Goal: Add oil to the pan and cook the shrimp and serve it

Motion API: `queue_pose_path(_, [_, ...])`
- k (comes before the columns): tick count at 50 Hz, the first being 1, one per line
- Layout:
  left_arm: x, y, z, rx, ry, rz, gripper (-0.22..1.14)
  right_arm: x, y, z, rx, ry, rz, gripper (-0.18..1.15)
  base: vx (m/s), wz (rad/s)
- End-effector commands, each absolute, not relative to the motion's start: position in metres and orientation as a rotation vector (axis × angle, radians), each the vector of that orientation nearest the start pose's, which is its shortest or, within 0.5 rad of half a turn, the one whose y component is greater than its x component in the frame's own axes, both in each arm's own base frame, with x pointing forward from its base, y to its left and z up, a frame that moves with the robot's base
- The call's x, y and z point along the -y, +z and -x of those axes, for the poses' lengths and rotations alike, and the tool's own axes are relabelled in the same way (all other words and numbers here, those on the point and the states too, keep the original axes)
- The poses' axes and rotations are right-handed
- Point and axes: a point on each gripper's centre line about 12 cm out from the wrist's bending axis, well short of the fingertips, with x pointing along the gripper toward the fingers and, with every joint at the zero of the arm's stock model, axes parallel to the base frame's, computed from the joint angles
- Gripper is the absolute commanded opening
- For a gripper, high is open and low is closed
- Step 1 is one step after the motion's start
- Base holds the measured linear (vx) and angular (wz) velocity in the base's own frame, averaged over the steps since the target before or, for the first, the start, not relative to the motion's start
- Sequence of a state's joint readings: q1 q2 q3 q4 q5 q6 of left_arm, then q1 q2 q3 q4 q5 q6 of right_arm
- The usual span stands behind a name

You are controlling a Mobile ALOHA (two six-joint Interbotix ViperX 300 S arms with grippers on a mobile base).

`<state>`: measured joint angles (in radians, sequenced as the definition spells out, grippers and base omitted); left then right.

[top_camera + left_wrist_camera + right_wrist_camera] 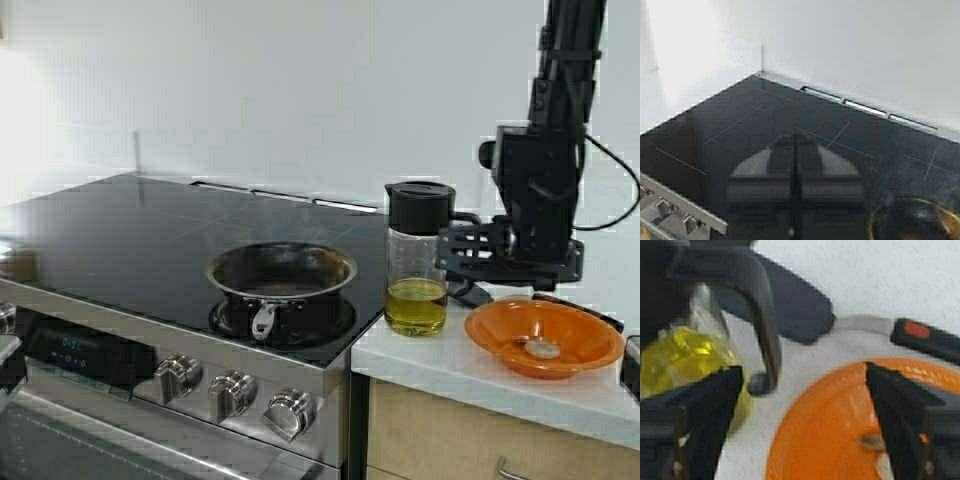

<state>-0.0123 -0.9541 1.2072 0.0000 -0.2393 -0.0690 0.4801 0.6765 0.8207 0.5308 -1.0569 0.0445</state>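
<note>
The right pincer (802, 415) hung with its fingers apart beside the oil (416, 305) cruet's handle at right of frame — left pincer (795, 187) together over the stove (120, 230); pan (282, 272) sat centre.

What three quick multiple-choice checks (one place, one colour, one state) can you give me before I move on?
1. Where does the pan sit?
A. on the stovetop's front right burner
B. on the white counter
C. inside the bowl

2. What colour is the bowl holding the shrimp?
A. white
B. orange
C. blue

3. How is the right end effector?
A. shut on the cruet's handle
B. open beside the oil cruet
C. out of view

Answers:
1 A: it rests on the black cooktop, above the knobs.
2 B: the rim and wall are orange.
3 B: its fingers are spread wide, with the handle between them, ungripped.
</note>
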Motion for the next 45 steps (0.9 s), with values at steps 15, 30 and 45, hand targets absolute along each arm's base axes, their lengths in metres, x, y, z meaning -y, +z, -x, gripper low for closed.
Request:
queue_pose_path(15, [0.002,0.276,-0.2,-0.005,-0.012,0.072,0.03,-0.106,-0.013,-0.367,-0.368,-0.098,-0.143,1.03,0.0,0.0])
queue_pose_path(30, [0.002,0.275,-0.2,-0.01,-0.012,0.071,0.03,-0.111,-0.024,-0.38,-0.392,-0.082,-0.078,1.02,0.0,0.0])
queue_pose_path(45, [0.002,0.274,-0.2,-0.011,-0.01,0.071,0.03,-0.114,-0.02,-0.389,-0.37,-0.086,-0.092,0.3,0.0,0.0])
